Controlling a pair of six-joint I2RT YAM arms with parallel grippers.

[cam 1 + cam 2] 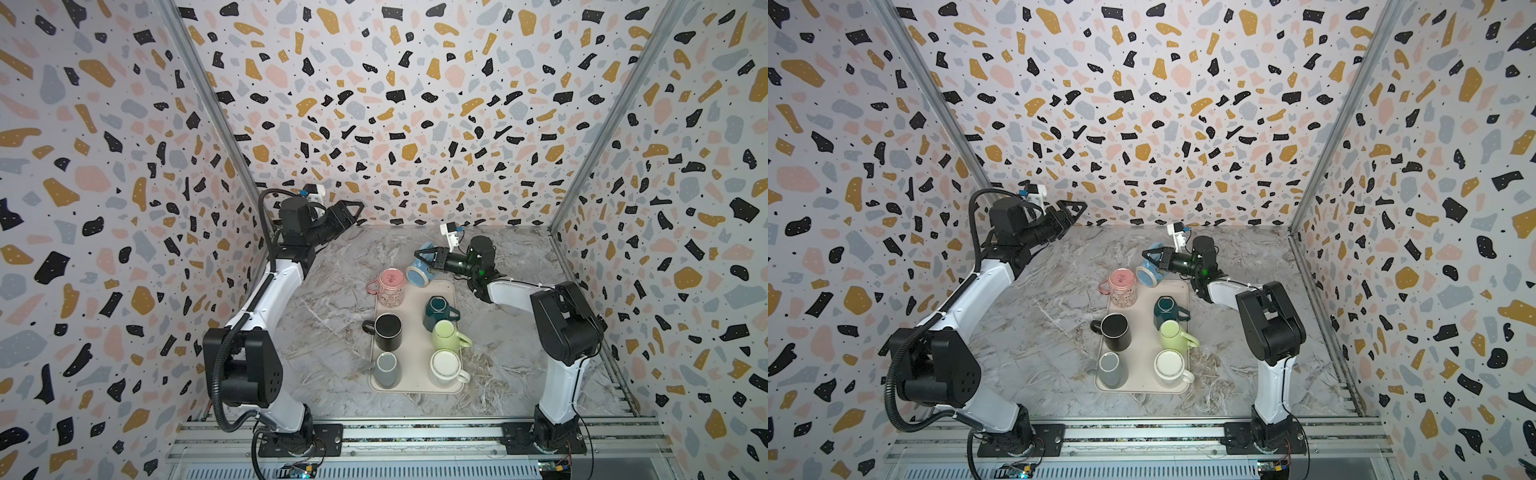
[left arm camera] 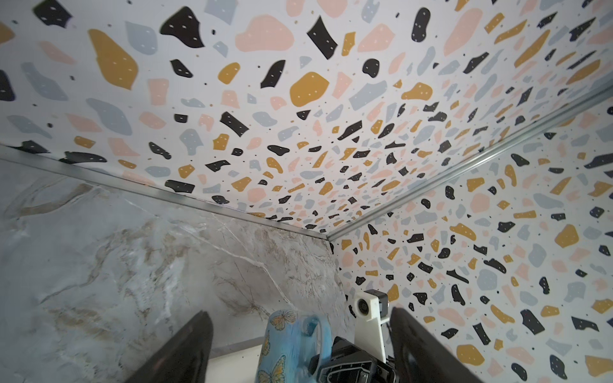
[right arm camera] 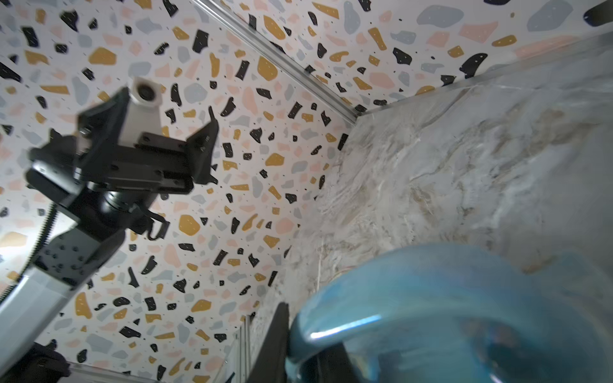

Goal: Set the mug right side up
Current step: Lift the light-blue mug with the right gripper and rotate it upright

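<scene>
Status on the flip: right gripper is clamped narrow on the mug, at or next to the handle going by the left wrist view; we can't resolve the exact contact. The mug hangs tilted, roughly on its side, over the far edge of the tray, with the pink mug just to its left and the teal mug near-right of it. We can't tell from either top view whether its low edge touches the tray. Its pale round end faces near and down, and we can't tell if that's mouth or base. Left gripper is spread wide and empty, up by the far-left wall, well apart from everything. We read this as mid-turn, about halfway. To finish clean, we'd roll the right wrist slowly until the mouth points straight up. A grip by the handle puts the weight off to one side, so a fast roll could let the mug swing or slip in the jaws. We'd hold it high enough that the rim clears the tray edge during the roll, and bias right, away from the pink mug. We'd land it on the bare far-right patch of the tray, base flat and fully seated, before opening. Left arm isn't needed; we'd leave it where it is.
</scene>
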